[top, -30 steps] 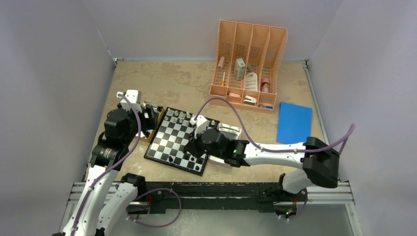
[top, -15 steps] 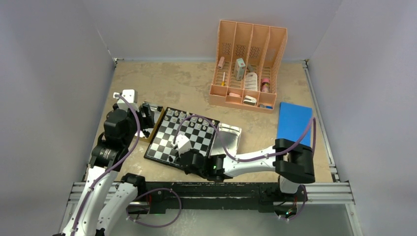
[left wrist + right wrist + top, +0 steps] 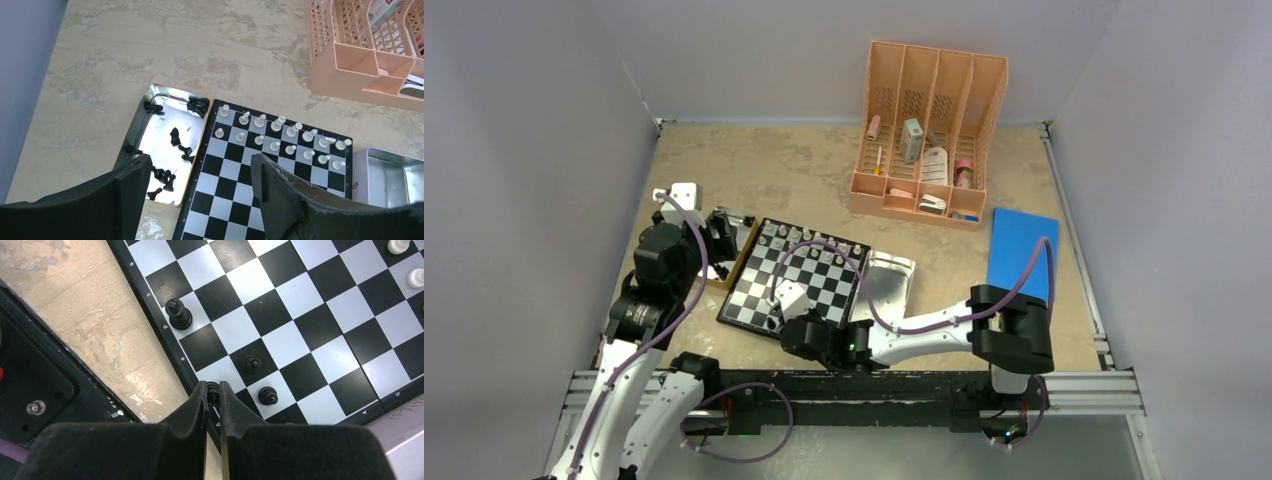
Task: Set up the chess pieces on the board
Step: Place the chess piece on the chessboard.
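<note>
Right jaws clamped on black piece [image 3: 213, 392] at lower-left rim of board [image 3: 300, 315]; tiny rim letters, digits barely legible.
Right arm [image 3: 924, 325] stretched low leftward, bottom centre; left jaws wide apart over tray [image 3: 165, 125]; white pieces [image 3: 280, 135] line board's top rows.

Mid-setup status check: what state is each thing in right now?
left tool: open, empty.
right tool: shut on a black piece at the board edge.
white pieces: sixteen upright in two rows.
other black pieces: three standing on the board.
left tray: holds loose black pieces, some tipped.
right tray: nothing in the part that shows.
</note>
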`<control>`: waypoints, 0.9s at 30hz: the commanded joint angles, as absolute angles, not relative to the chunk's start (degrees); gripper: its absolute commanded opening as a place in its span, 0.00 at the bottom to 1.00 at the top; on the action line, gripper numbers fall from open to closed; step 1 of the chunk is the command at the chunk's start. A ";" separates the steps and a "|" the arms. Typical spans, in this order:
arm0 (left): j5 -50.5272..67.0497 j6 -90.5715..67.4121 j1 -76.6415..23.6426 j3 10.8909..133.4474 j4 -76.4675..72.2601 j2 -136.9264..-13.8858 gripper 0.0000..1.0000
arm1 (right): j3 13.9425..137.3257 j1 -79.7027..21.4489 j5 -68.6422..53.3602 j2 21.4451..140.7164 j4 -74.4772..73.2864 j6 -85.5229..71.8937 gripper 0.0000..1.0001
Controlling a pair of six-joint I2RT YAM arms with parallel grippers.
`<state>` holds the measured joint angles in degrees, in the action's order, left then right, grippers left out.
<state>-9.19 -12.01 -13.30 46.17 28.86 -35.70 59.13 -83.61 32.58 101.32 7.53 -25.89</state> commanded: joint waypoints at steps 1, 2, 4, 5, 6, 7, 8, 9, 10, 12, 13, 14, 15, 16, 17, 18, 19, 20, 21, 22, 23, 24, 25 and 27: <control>-8.35 -11.87 -13.36 47.12 27.51 -35.69 0.72 | 60.95 -83.94 35.62 101.02 7.47 -26.00 0.12; -8.17 -11.87 -13.38 47.05 27.47 -35.71 0.72 | 60.99 -83.94 35.67 101.13 7.47 -26.01 0.12; -7.76 -11.78 -13.36 47.09 27.51 -35.88 0.72 | 61.08 -83.94 35.66 101.33 7.55 -25.97 0.12; -7.62 -11.78 -13.43 47.11 27.55 -35.93 0.72 | 61.04 -83.94 35.67 101.46 7.63 -26.01 0.12; -7.52 -11.78 -13.41 47.19 27.54 -36.01 0.72 | 61.00 -83.94 35.68 101.55 7.69 -26.03 0.12; -7.43 -11.78 -13.37 47.05 27.59 -35.96 0.72 | 61.00 -83.94 35.66 101.72 7.72 -26.09 0.13; -7.17 -11.71 -13.34 47.04 27.53 -35.99 0.72 | 61.00 -83.98 35.69 101.88 7.73 -26.10 0.13; -6.93 -11.63 -13.36 46.95 27.63 -36.04 0.72 | 61.04 -83.94 35.66 102.05 7.78 -26.10 0.13; -6.79 -11.60 -13.40 46.94 27.66 -36.10 0.72 | 61.12 -83.90 35.76 102.19 7.82 -26.08 0.13; -6.65 -11.68 -13.40 47.02 27.76 -36.24 0.72 | 61.32 -83.94 35.70 102.46 7.90 -26.05 0.13; -6.60 -11.61 -13.42 47.02 27.83 -36.25 0.72 | 61.47 -83.94 35.75 102.58 7.99 -26.01 0.14; -6.64 -11.61 -13.41 47.03 27.80 -36.21 0.72 | 61.52 -83.94 35.77 102.69 8.06 -25.88 0.14; -6.53 -11.68 -13.43 47.02 27.82 -36.21 0.72 | 61.52 -83.94 35.65 102.80 8.15 -25.78 0.14; -6.49 -11.69 -13.41 47.02 27.78 -36.23 0.72 | 61.59 -83.94 35.68 102.95 8.17 -25.73 0.14; -6.38 -11.65 -13.43 47.07 27.75 -36.28 0.72 | 61.65 -83.94 35.64 103.07 8.17 -25.68 0.14; -6.30 -11.61 -13.39 47.05 27.70 -36.20 0.72 | 61.81 -83.94 35.61 103.23 8.17 -25.53 0.14; -6.32 -11.65 -13.36 47.02 27.75 -36.29 0.72 | 61.93 -83.96 35.63 103.34 8.11 -25.53 0.14; -6.26 -11.61 -13.39 47.03 27.81 -36.22 0.72 | 62.03 -83.92 35.60 103.43 8.09 -25.49 0.14; -6.25 -11.65 -13.36 47.02 27.78 -36.28 0.72 | 62.09 -83.89 35.60 103.45 8.04 -25.41 0.14; -6.17 -11.63 -13.36 47.02 27.81 -36.25 0.72 | 62.13 -83.93 35.60 103.51 7.89 -25.42 0.14; -6.20 -11.63 -13.36 47.09 27.85 -36.22 0.72 | 62.26 -83.93 35.55 103.53 7.72 -25.45 0.14; -6.23 -11.60 -13.37 47.04 27.86 -36.13 0.72 | 62.37 -83.94 35.59 103.66 7.51 -25.30 0.14; -6.14 -11.60 -13.40 47.05 27.86 -36.05 0.72 | 62.46 -83.92 35.60 103.77 7.36 -25.09 0.14; -5.61 -11.45 -13.38 46.98 27.71 -35.86 0.72 | 62.74 -83.94 35.75 104.10 6.83 -25.10 0.14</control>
